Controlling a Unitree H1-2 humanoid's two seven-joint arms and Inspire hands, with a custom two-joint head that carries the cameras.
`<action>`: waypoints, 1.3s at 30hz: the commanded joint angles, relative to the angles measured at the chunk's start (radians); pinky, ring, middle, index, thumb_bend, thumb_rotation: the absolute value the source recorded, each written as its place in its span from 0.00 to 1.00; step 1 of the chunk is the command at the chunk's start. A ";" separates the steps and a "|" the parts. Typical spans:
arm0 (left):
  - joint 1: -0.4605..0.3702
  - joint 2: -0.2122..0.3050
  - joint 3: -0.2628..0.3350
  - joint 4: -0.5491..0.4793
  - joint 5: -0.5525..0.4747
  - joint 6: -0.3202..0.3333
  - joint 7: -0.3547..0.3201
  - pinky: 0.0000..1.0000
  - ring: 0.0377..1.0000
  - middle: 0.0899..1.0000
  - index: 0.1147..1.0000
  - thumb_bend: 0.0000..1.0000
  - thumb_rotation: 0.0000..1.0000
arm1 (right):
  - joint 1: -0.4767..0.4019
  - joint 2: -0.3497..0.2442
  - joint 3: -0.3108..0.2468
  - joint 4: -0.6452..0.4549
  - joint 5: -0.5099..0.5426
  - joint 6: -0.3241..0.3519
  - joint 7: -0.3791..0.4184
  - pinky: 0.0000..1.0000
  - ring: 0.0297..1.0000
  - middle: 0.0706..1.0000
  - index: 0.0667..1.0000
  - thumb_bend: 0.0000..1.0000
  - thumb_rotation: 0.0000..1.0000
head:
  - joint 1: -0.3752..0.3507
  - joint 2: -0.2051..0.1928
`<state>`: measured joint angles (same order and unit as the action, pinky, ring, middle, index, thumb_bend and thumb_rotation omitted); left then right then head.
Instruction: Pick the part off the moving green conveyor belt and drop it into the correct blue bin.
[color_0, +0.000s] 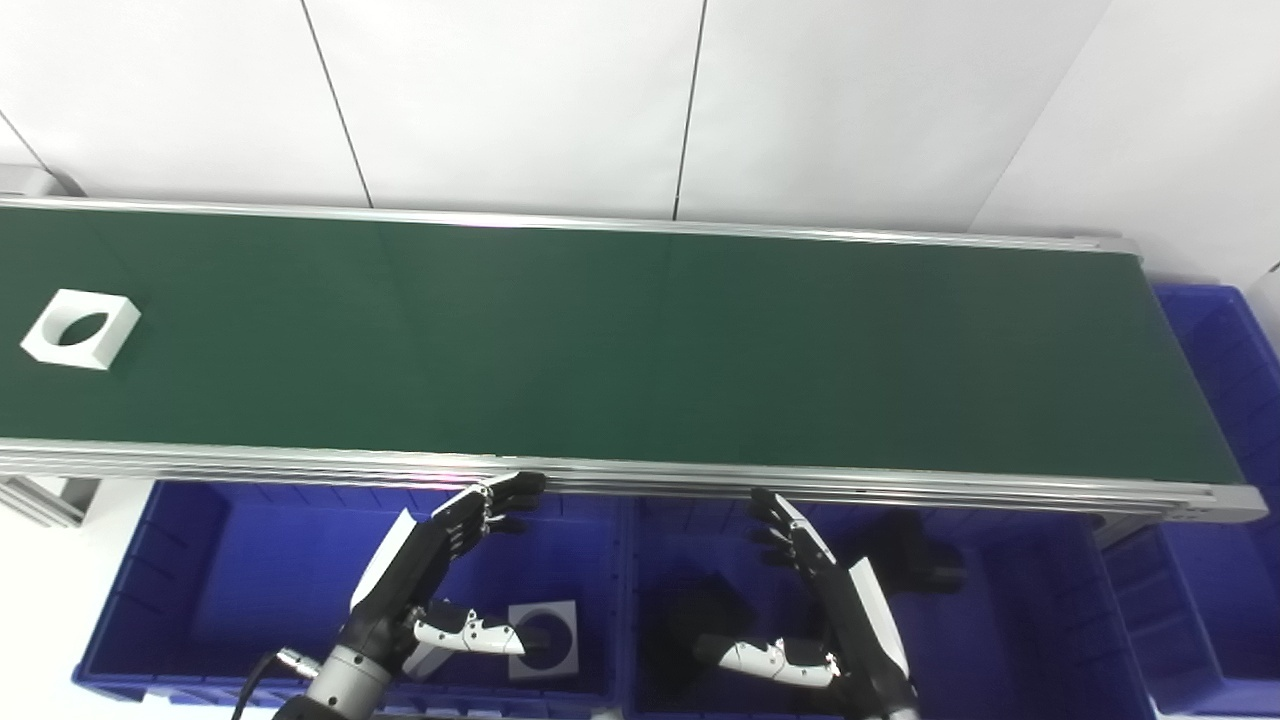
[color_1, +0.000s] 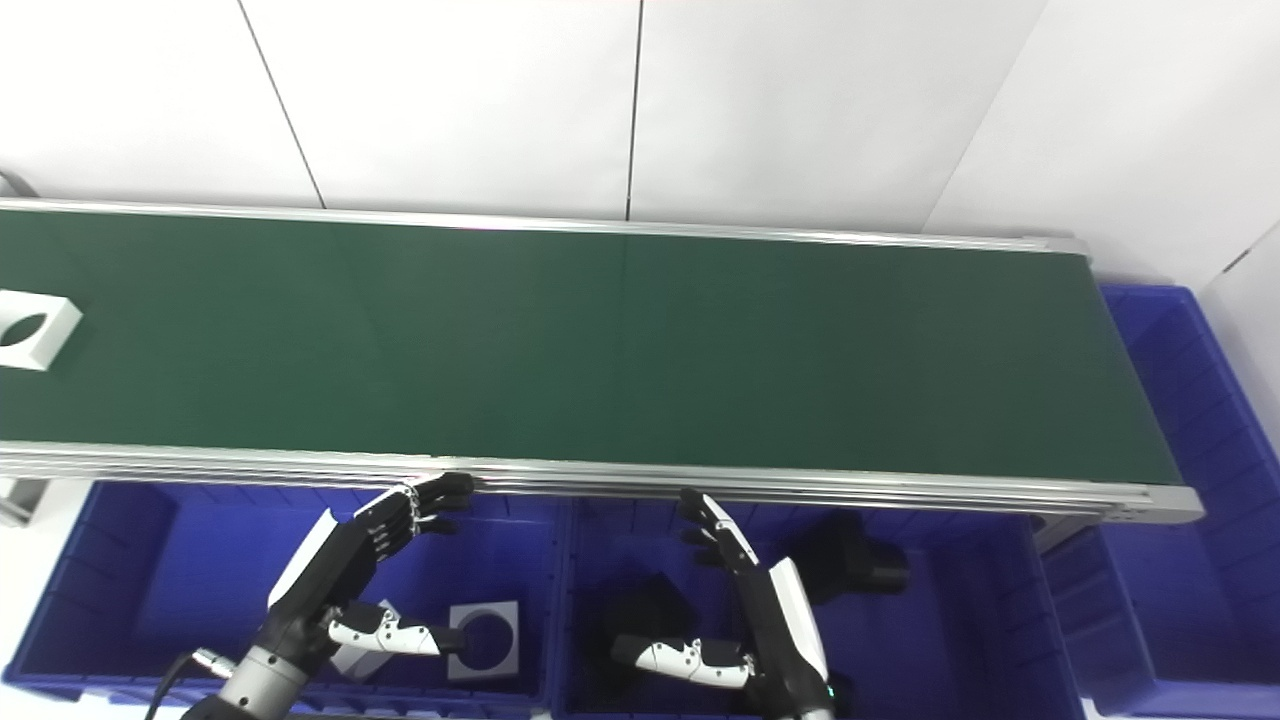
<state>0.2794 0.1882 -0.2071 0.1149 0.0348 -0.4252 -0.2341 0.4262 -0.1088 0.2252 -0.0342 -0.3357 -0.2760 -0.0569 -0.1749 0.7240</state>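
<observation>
1. Left hand raised at lower centre-left over a blue bin, fingers extended and spread toward the conveyor's near rail, thumb out to the side; empty, open.
2. Right hand at lower centre-right over the middle bin, fingers straight and apart, thumb stretched leftward; likewise open, holding nothing.
3. Two hands, three blue bins counting the one at right edge, one green belt.
4. One white part on the belt at far left: square block with a round hole through it.
5. A similar white block lying in the left bin; dark parts in the middle bin.
</observation>
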 joint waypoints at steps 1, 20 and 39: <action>-0.014 0.004 0.000 -0.019 -0.001 -0.045 0.007 0.73 0.80 0.82 0.78 0.86 0.14 | -0.005 0.005 -0.001 -0.019 0.011 -0.050 -0.004 0.76 0.81 0.86 0.90 0.85 0.30 | 0.002 0.002; -0.028 -0.007 -0.011 0.006 0.004 -0.045 0.013 0.73 0.80 0.81 0.77 0.86 0.13 | -0.018 -0.005 -0.007 0.011 0.005 -0.068 -0.011 0.70 0.81 0.86 0.90 0.85 0.31 | 0.085 -0.043; -0.047 -0.016 -0.101 0.054 0.056 -0.045 0.118 0.70 0.76 0.77 0.72 0.94 0.13 | -0.026 -0.056 -0.048 0.111 0.084 -0.157 0.011 0.77 0.80 0.87 0.92 0.82 0.26 | 0.319 -0.169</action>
<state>0.2496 0.1644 -0.3056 0.1876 0.0847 -0.4276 -0.1352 0.4021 -0.1658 0.1814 0.1009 -0.2614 -0.3868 -0.0490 0.1442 0.5553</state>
